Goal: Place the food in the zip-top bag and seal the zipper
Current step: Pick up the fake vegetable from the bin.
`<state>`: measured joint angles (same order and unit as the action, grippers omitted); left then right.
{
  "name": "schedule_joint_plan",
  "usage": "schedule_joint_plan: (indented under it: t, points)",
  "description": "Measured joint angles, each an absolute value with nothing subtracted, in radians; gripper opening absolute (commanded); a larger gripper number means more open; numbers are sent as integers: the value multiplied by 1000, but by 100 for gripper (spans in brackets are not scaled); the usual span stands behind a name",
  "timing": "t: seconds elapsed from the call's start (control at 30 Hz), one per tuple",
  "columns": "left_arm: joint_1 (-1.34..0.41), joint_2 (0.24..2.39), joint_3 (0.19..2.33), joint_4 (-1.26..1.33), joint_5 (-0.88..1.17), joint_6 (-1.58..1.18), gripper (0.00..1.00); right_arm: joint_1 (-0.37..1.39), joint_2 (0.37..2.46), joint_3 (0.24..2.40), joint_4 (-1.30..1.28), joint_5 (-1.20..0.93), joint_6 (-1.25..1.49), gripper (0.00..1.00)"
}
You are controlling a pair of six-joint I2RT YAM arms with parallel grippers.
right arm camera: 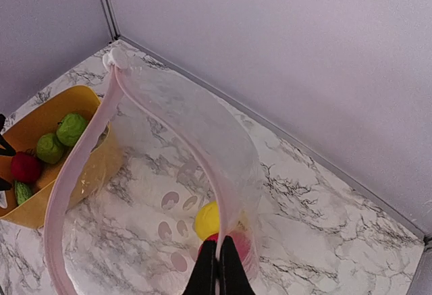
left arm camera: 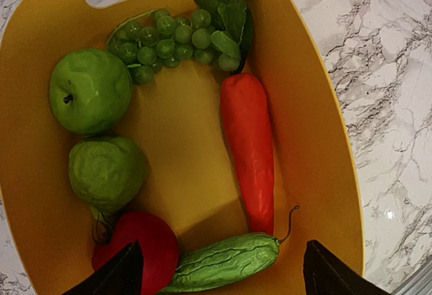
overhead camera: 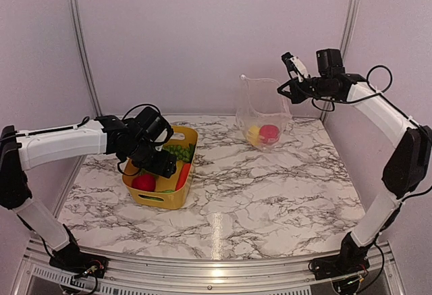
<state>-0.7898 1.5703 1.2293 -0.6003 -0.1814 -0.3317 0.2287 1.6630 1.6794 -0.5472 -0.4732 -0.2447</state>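
Observation:
My right gripper (overhead camera: 291,82) (right arm camera: 218,268) is shut on the pink zipper strip (right arm camera: 81,160) and holds the clear zip-top bag (overhead camera: 262,109) up with its mouth open. A yellow piece (right arm camera: 210,219) and a red piece (right arm camera: 239,244) lie in the bag's bottom. My left gripper (overhead camera: 158,160) (left arm camera: 223,275) is open just above the yellow bin (left arm camera: 317,140). In the bin lie green grapes (left arm camera: 172,38), a green apple (left arm camera: 90,90), a lumpy green piece (left arm camera: 106,171), a long red piece (left arm camera: 248,146), a green gourd (left arm camera: 226,261) and a red fruit (left arm camera: 145,244). The gourd lies below my left fingers.
The yellow bin (overhead camera: 162,200) stands at the left of the marble table (overhead camera: 270,187). Pale walls and metal posts (overhead camera: 77,38) close the back and sides.

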Motion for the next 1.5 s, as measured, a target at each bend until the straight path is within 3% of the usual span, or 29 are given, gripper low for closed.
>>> schedule_joint_plan:
  t: [0.3,0.9,1.2,1.5]
  points:
    - [-755,1590,1201,-655,-36,-216,67,229,1663,1676,-556,-496,-243,0]
    - [-756,1756,1252,-706,-61,-9,56,229,1663,1643,-559,-542,-236,0]
    - [-756,1798,1276,-712,-52,72,65,229,1663,1632,-559,-548,-236,0]
    - [-756,1800,1281,-732,-65,92,66,229,1663,1631,-559,-551,-235,0]
